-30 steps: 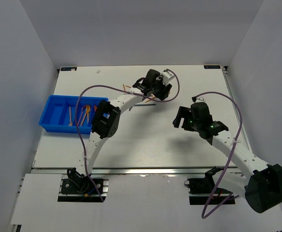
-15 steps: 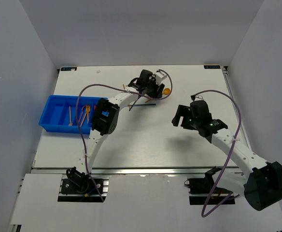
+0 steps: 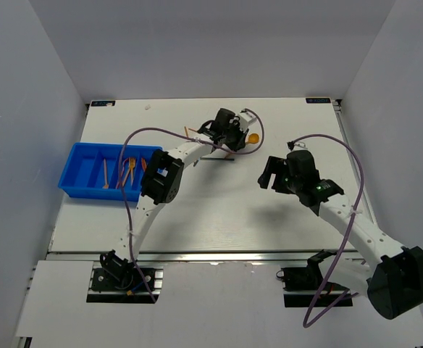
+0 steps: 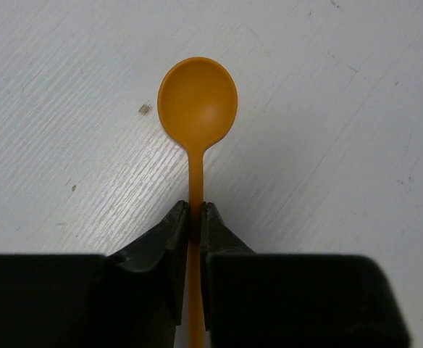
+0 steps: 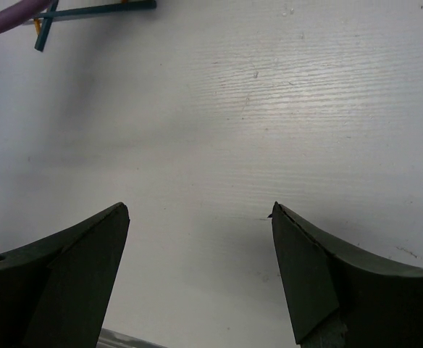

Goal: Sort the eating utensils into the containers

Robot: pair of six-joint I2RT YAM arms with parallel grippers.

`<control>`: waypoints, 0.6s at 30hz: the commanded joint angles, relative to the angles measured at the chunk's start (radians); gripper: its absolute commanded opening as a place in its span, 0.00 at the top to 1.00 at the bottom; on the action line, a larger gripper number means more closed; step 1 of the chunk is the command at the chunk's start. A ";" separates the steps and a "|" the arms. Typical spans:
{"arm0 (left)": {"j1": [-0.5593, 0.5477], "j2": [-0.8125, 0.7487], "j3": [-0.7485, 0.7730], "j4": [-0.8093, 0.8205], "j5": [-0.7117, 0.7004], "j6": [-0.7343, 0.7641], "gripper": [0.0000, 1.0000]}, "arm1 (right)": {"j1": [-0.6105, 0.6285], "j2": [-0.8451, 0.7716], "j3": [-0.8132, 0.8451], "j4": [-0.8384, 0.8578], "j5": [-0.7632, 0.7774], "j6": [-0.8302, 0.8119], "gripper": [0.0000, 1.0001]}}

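Currently gripped: orange spoon (image 4: pixel 197 101), round glossy bowl, thin handle; left gripper (image 4: pixel 195 221) is clamping the handle.
Spoon place: sitting well right of the blue bin (image 3: pixel 77 174).
Right gripper (image 5: pixel 197 217): hovering farther right of the bin, fingers spread wide apart.
Surface: white grained table (image 3: pixel 219 210); grey walls (image 3: pixel 23 109) enclosing it.

Left fingers (image 4: pixel 169 243) pinched together, arm (image 3: pixel 187 151) outstretched, right fingers (image 5: pixel 70 279) spread wide
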 commanded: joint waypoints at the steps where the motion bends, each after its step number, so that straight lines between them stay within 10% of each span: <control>1: -0.037 0.038 0.019 -0.047 -0.014 -0.003 0.82 | 0.001 -0.044 0.024 0.014 -0.006 -0.023 0.16; 7: -0.100 0.044 0.051 -0.038 -0.067 -0.010 1.00 | -0.001 -0.067 0.015 0.011 0.000 -0.034 0.16; 18: -0.160 -0.140 -0.002 0.291 -0.288 -0.375 1.00 | 0.001 -0.142 -0.004 -0.012 0.023 -0.043 0.16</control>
